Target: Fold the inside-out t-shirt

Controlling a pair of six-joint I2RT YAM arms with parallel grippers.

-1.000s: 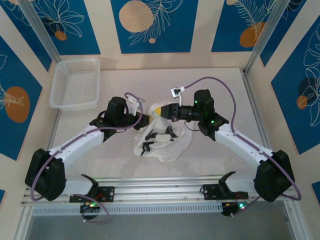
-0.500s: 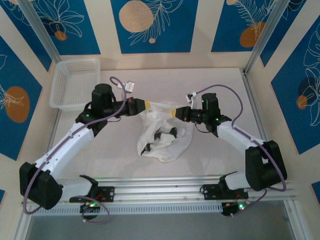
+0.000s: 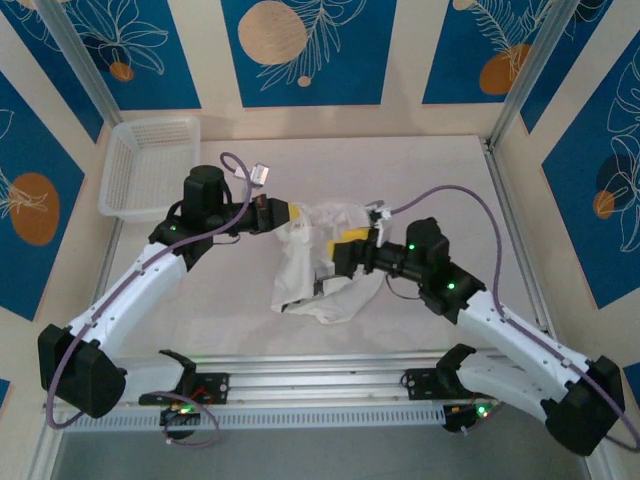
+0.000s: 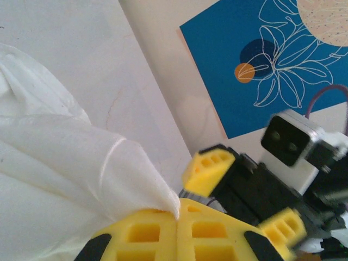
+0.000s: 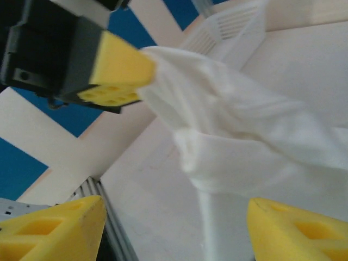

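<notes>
Mid-table (image 3: 440, 170): inside-out t-shirt (image 3: 305, 275), bunched, upper corner lifted off surface. On that corner: left gripper (image 3: 288, 213), yellow pads (image 4: 147, 234) pressed together over cloth. Just beside shirt's right side: right gripper (image 3: 338, 252), jaws spread wide, gripping nothing. Far-left corner, well apart: white mesh basket (image 3: 108, 185).

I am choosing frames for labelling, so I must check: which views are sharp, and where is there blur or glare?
Top external view: evenly lit and sharp, no glare on the table. Left wrist view: the t-shirt is fairly clear, but the right end effector beyond it is smeared. Right wrist view: soft overall; the left end effector and the basket have blurred edges.
</notes>
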